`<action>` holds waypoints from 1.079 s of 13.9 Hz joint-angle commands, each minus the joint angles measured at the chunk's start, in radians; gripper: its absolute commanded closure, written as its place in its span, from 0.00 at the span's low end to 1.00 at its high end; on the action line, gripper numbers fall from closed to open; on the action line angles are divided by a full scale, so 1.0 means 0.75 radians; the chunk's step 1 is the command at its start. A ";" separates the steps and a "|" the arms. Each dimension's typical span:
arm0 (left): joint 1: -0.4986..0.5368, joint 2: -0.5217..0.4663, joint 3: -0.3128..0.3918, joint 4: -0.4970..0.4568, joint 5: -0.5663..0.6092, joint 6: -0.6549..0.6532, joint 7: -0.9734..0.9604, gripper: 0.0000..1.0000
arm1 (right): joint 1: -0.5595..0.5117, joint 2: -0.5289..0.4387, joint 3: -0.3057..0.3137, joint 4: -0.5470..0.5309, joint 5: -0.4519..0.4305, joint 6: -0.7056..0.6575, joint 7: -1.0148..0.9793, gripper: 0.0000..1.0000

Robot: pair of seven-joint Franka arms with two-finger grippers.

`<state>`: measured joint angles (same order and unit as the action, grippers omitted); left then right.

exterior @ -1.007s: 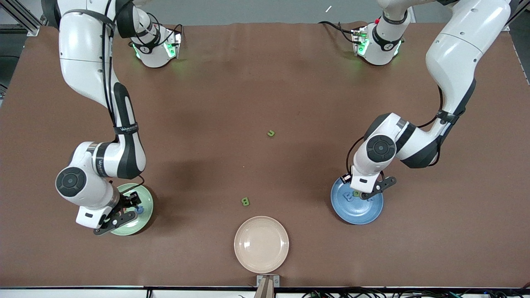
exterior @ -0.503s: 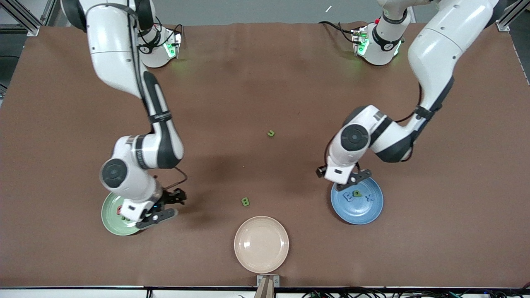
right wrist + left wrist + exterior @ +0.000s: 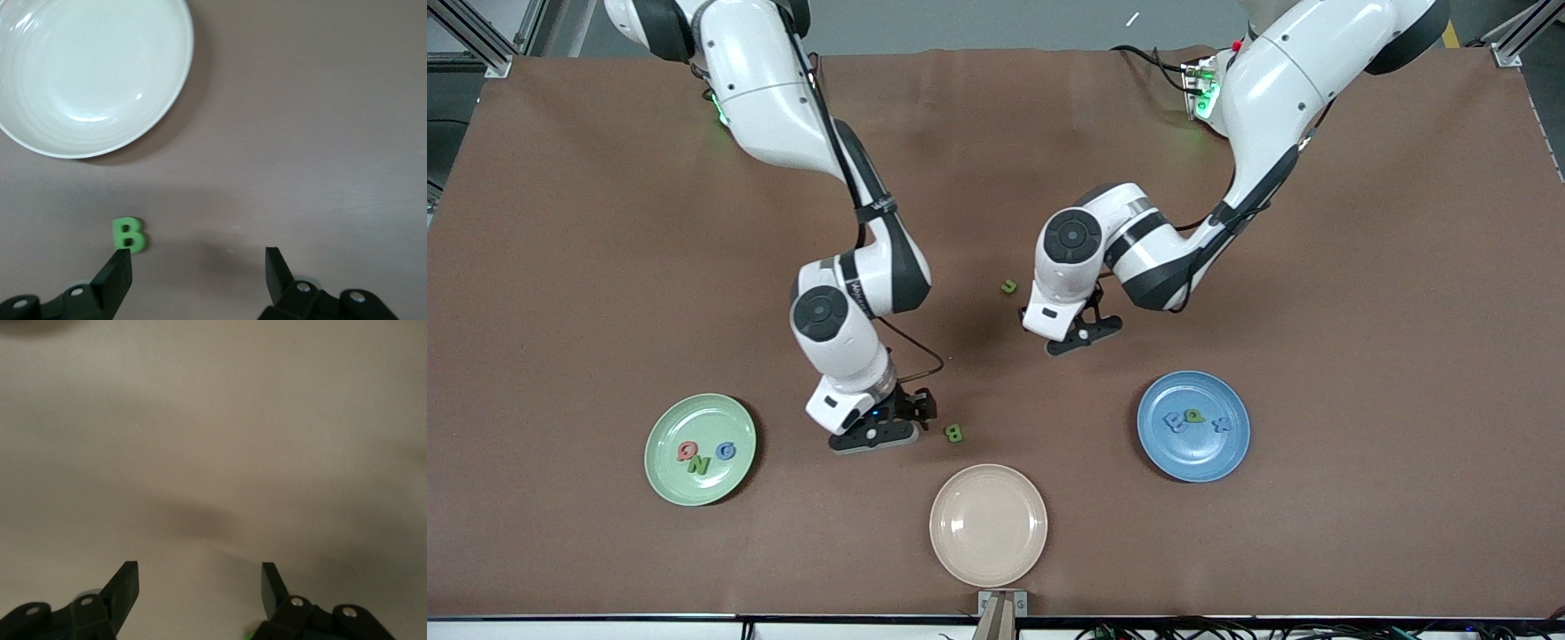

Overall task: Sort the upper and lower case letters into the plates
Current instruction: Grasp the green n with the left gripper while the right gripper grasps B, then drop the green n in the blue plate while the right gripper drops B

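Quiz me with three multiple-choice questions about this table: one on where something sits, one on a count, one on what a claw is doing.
1. Where does the green letter B lie?
A. On the blue plate
B. On the table, beside the right gripper
C. On the cream plate

2. How many letters lie on the mint green plate?
A. Three
B. One
C. Five

3. How is the left gripper?
A. Shut on a letter
B. Open and empty
C. Resting on a plate

Answers: 1 B, it lies on bare table next to the right gripper. 2 A, three letters show there. 3 B, the left wrist view shows spread fingers with nothing between.
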<state>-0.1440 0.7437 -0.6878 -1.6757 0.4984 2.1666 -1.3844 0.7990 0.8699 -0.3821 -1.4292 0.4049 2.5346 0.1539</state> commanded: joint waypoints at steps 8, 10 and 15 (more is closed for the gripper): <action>-0.250 0.125 0.093 0.015 0.000 0.177 -0.357 0.33 | 0.115 0.159 -0.008 0.069 0.016 0.206 0.175 0.12; -0.254 0.127 0.095 0.007 0.004 0.177 -0.400 0.33 | 0.123 0.186 -0.008 0.081 0.012 0.271 0.175 0.12; -0.256 0.119 0.093 -0.044 0.006 0.177 -0.502 0.35 | 0.129 0.253 -0.008 0.081 -0.033 0.396 0.165 0.15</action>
<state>-0.3272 0.8410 -0.6243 -1.6952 0.4985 2.2983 -1.7180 0.8908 1.0422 -0.3815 -1.3891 0.3999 2.8272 0.2667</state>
